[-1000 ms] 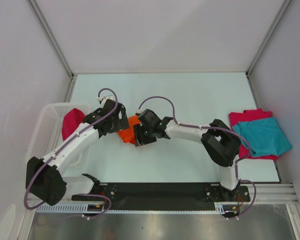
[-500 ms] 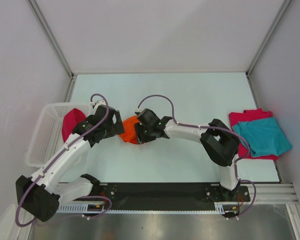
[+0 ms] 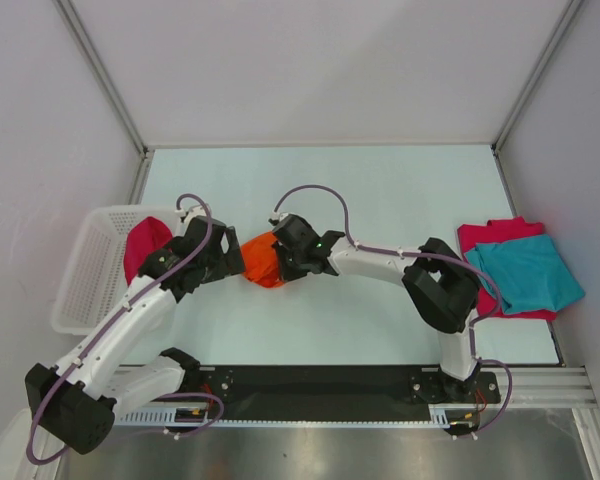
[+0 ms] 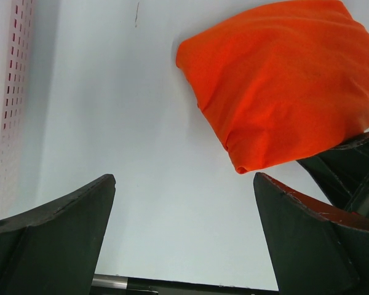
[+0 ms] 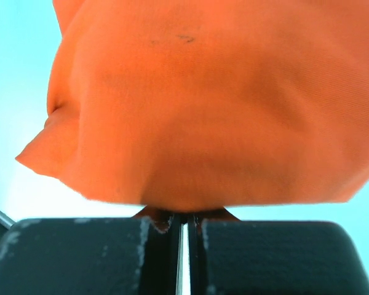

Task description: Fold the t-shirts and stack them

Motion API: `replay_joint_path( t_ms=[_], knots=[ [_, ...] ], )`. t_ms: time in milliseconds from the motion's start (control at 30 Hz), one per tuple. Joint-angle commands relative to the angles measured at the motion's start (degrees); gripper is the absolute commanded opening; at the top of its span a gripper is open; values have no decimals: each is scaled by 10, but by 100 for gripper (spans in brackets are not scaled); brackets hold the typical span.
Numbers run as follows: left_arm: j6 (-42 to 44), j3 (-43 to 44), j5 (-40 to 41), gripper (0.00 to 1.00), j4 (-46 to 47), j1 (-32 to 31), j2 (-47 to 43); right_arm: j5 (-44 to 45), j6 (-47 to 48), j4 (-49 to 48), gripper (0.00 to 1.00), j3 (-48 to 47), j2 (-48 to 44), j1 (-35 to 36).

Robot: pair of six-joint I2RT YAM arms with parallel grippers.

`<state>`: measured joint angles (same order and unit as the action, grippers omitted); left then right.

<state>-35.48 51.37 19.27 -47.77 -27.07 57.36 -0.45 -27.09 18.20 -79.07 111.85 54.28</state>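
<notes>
Right gripper (image 5: 183,226) clenched on orange tee (image 3: 259,259), bunched centre-left on table (image 3: 400,190). Left gripper (image 4: 184,209) released, gaping just beside it. Risk: pinch looks thin, cloth may slip out w/ lifting.

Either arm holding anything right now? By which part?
Right gripper is shut on the orange t-shirt, pinching a fold at the bundle's edge on its own side. Left gripper is open, holding nothing.
</notes>
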Motion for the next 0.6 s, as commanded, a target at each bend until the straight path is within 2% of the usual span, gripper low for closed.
replay_joint_path(
  t_ms=[0, 167, 333, 567],
  knots=[
    [10, -6, -9, 99, 19, 0, 5, 62, 13, -21, 0, -1, -68, 7],
    [15, -20, -30, 100, 37, -1, 8, 132, 38, 3, 0, -26, -110, 11],
    [19, -30, -38, 99, 52, 0, 7, 221, 85, 78, 0, -122, -131, 13],
    [20, -33, -54, 99, 79, -1, 15, 283, 100, 126, 0, -207, -191, 38]
  ],
)
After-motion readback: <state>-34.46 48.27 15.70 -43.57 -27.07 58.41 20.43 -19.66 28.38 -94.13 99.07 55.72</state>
